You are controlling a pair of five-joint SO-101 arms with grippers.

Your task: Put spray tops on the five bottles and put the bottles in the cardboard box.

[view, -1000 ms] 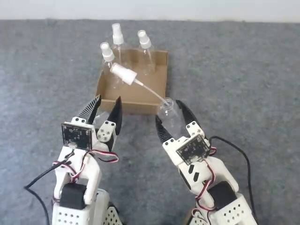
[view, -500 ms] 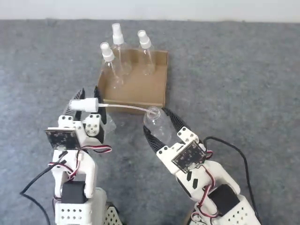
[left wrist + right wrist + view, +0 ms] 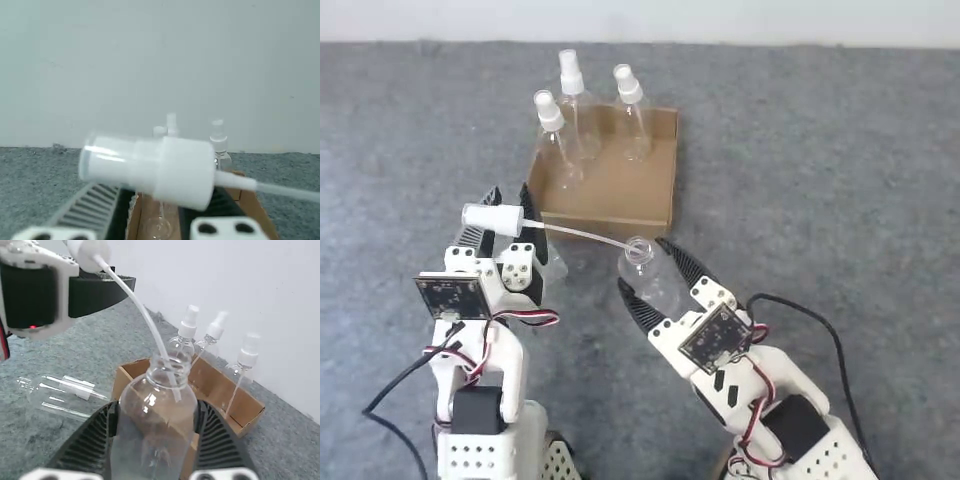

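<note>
At the left of the high view, the left pincer [image 3: 510, 200] is seen closed on a white spray top [image 3: 492, 217], which is held lying sideways between the fingers, its head pointing to the left edge of the frame. In the left wrist view the same spray top [image 3: 150, 167] is seen lying across the pincer's fingers. From it a thin clear dip tube [image 3: 582, 233] is stretched to the right, and its end is seen inside the neck of the open bottle [image 3: 655, 275].

In the right wrist view a further clear bottle [image 3: 55, 395] is seen lying on its side on the grey desk [image 3: 840, 150], at the left of that frame.

In the upper middle of the high view the cardboard box [image 3: 605, 222] is found. Three bottles with tops fitted are stood upright in it: a first capped bottle [image 3: 552, 130] at its left wall, a second capped bottle [image 3: 570, 85] at its upper left corner and a third capped bottle [image 3: 630, 100] at its upper edge.

Right of centre, just below the box, the open bottle is gripped by its body in the right pincer [image 3: 642, 265], one finger pressed to each side, the neck pointing up and left. In the right wrist view the pincer [image 3: 156, 407] is shown narrowly parted, closed on the bottle [image 3: 152, 425].
</note>
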